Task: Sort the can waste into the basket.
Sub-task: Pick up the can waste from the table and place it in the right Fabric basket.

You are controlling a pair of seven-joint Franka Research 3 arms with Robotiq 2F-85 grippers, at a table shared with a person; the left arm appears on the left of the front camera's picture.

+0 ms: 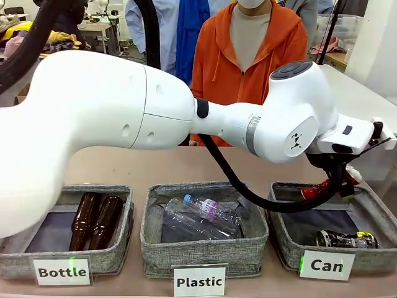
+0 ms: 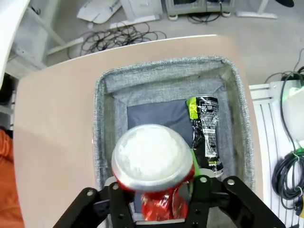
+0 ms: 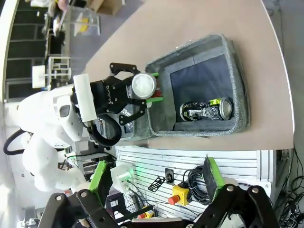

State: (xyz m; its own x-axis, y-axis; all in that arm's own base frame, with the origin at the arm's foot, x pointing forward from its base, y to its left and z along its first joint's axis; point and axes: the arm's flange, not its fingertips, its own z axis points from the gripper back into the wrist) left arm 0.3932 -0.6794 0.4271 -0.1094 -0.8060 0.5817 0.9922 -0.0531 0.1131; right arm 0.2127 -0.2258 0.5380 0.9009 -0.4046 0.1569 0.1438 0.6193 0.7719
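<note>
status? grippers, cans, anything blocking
Left gripper over the Can basket, crushed red can between its fingers. Right gripper open, empty. Black can already in basket. Nothing blocking.

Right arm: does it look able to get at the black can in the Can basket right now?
Probably not cleanly: the black can lies uncovered, but the left claw with the red can hangs over the Can basket, crowding the approach.

Front view: my fixed camera looks across the table at the person, my left arm (image 1: pixel 124 118) close before the lens.
Left wrist view: looks straight down, close over the Can basket (image 2: pixel 171 80).
Right wrist view: looks from farther off, rolled sideways.
Shared: all three take in the Can basket and black can (image 3: pixel 204 110).
</note>
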